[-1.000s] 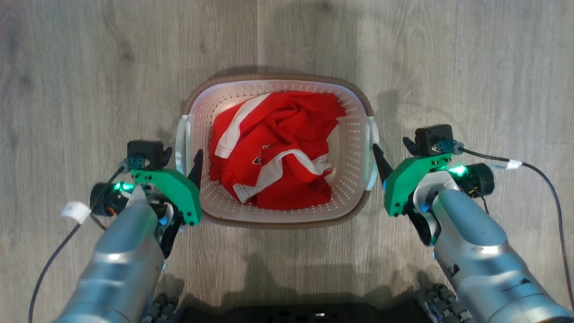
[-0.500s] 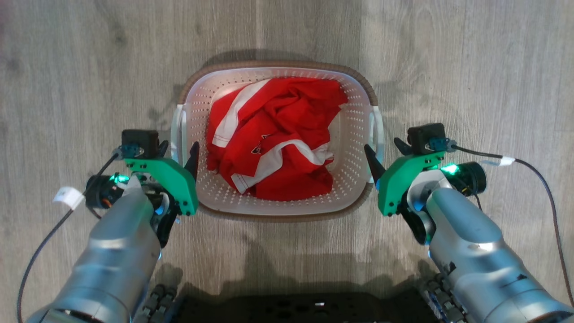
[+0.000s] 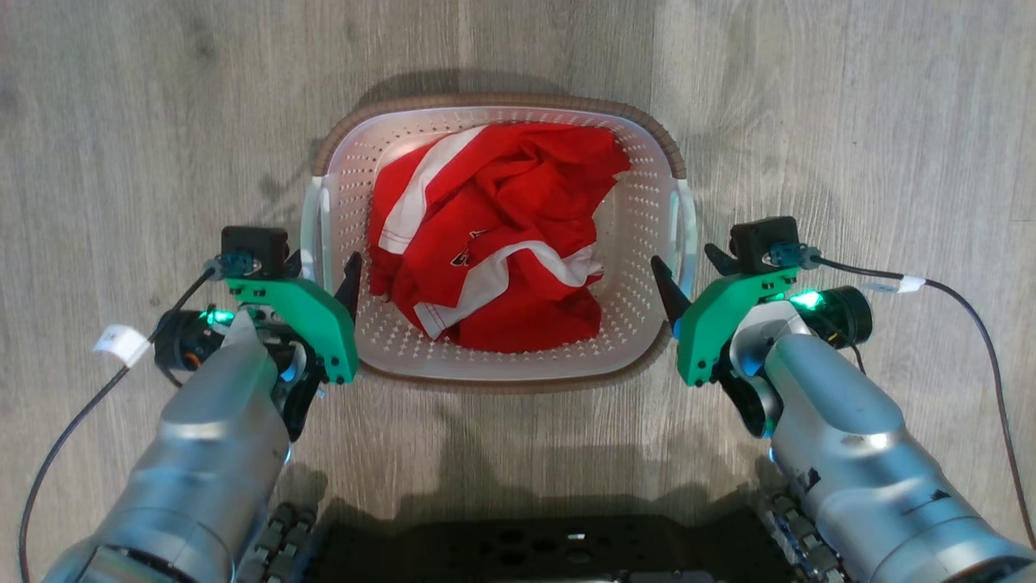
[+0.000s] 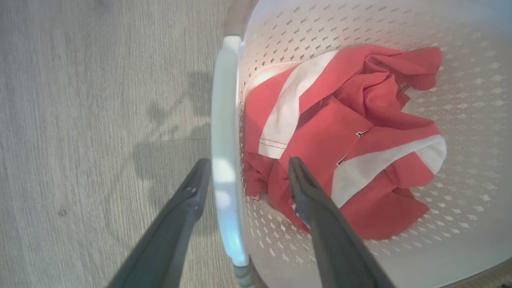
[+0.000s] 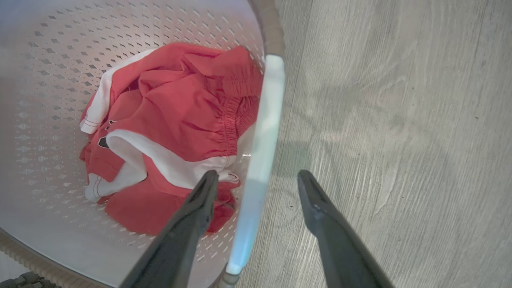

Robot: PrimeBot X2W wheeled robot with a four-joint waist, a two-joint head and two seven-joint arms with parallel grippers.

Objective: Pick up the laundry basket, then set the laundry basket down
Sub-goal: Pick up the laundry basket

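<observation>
The laundry basket (image 3: 627, 267), white and perforated with a brown rim, sits on the wood floor in the middle of the head view, and a crumpled red and white garment (image 3: 486, 243) lies in it. My left gripper (image 3: 322, 271) is open and straddles the basket's left handle (image 3: 312, 219), one finger inside the wall and one outside. The left wrist view shows that handle (image 4: 224, 120) running between the open fingers of the left gripper (image 4: 248, 164). My right gripper (image 3: 688, 271) is open astride the right handle (image 3: 688, 223). In the right wrist view that handle (image 5: 264, 120) passes between the open fingers of the right gripper (image 5: 258, 176).
Grey wood floor (image 3: 850, 121) lies open on all sides of the basket. My dark base (image 3: 526, 559) fills the bottom edge just behind it. Thin black cables (image 3: 963, 308) trail from both wrists.
The head view has shifted, so the basket sits higher and larger. The right gripper's inner finger has come over the rim to inside the basket. Both grippers stay open.
</observation>
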